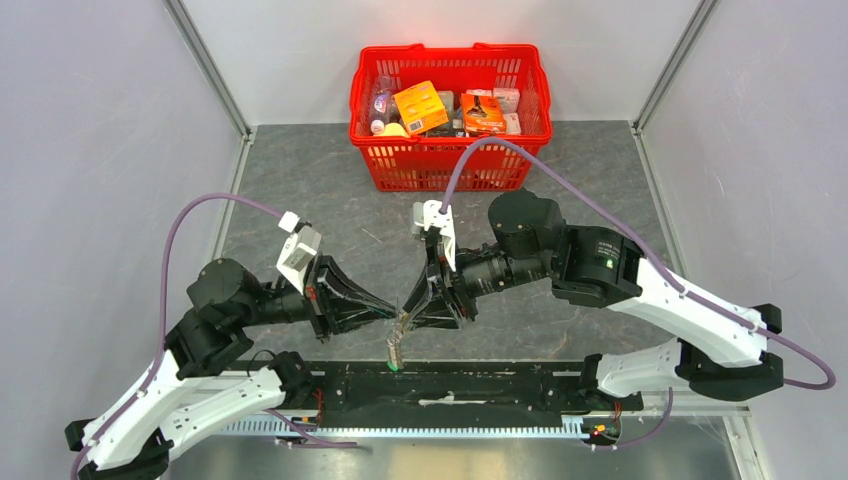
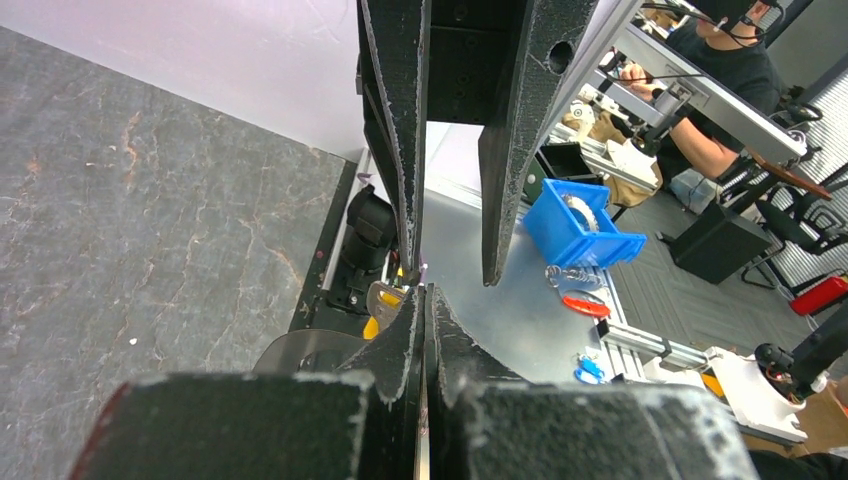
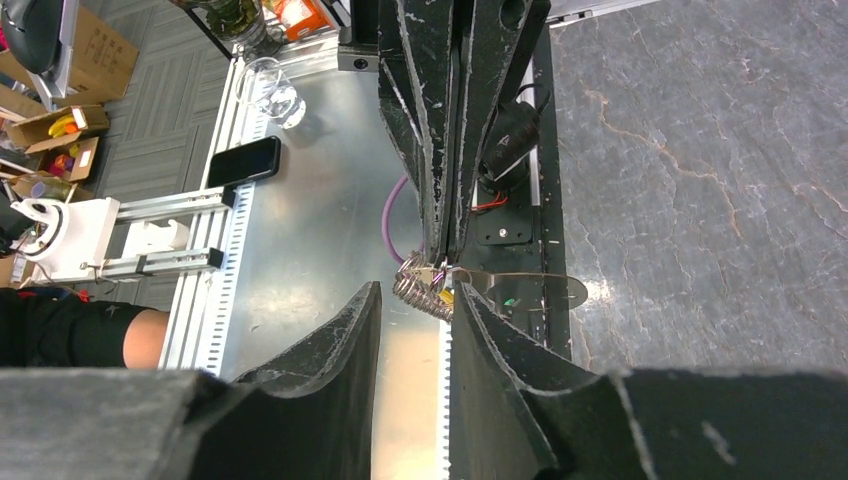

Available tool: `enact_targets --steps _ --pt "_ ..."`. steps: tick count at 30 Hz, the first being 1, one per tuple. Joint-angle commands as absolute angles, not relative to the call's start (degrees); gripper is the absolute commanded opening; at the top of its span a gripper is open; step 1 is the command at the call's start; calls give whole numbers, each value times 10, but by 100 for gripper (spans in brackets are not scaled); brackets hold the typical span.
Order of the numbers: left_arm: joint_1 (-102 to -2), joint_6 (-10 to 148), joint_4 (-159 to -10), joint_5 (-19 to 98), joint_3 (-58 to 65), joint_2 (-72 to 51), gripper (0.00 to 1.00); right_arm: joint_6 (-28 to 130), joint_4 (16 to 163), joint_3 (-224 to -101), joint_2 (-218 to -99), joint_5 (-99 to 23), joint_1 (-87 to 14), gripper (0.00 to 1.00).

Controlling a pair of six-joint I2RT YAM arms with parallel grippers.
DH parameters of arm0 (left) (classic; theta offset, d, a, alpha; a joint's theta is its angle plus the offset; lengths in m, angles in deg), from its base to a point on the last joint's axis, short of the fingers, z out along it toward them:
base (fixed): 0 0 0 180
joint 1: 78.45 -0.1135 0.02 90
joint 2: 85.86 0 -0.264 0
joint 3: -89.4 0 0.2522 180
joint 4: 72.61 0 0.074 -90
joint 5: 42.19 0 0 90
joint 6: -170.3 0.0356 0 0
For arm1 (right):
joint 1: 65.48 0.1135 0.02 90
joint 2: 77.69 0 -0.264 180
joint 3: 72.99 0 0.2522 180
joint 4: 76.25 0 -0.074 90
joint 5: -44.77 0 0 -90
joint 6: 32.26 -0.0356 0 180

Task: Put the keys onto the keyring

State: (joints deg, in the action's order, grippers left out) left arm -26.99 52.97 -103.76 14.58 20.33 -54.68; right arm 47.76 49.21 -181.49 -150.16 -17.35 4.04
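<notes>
My left gripper (image 1: pixel 397 318) is shut on the keyring (image 3: pixel 416 288), a thin grey wire loop with a coiled stretch, and holds it above the table's near edge. In the left wrist view its fingertips (image 2: pixel 423 292) are pressed together on the wire. A metal key with a yellow head (image 2: pixel 374 322) hangs beside them; it also shows in the right wrist view (image 3: pixel 447 297). A green head (image 3: pixel 508 301) shows by a flat key blade (image 3: pixel 532 284), and low in the top view (image 1: pixel 395 366). My right gripper (image 1: pixel 416 312) is open, its fingers (image 3: pixel 372 310) astride the coil without gripping it.
A red plastic basket (image 1: pixel 372 150) full of packets stands at the back centre of the grey mat. The black base rail (image 1: pixel 470 385) runs along the near edge under the grippers. Beyond the edge are a phone (image 3: pixel 243 162) and a blue bin (image 2: pixel 575 225).
</notes>
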Motion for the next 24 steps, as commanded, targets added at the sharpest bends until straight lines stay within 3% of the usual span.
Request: enact_targets --steps 1,7,18,24 --pt "-270 516 -999 159 203 -548 2 483 514 -1812 -1507 -186 40 39" --pt "-271 514 -997 164 200 -547 2 488 510 -1811 -1510 -196 41 34" --pt "-270 507 -989 183 199 -550 2 491 504 -1811 -1510 -197 41 4" --pt "-270 503 -986 195 197 -555 2 494 504 -1807 -1505 -192 41 0"
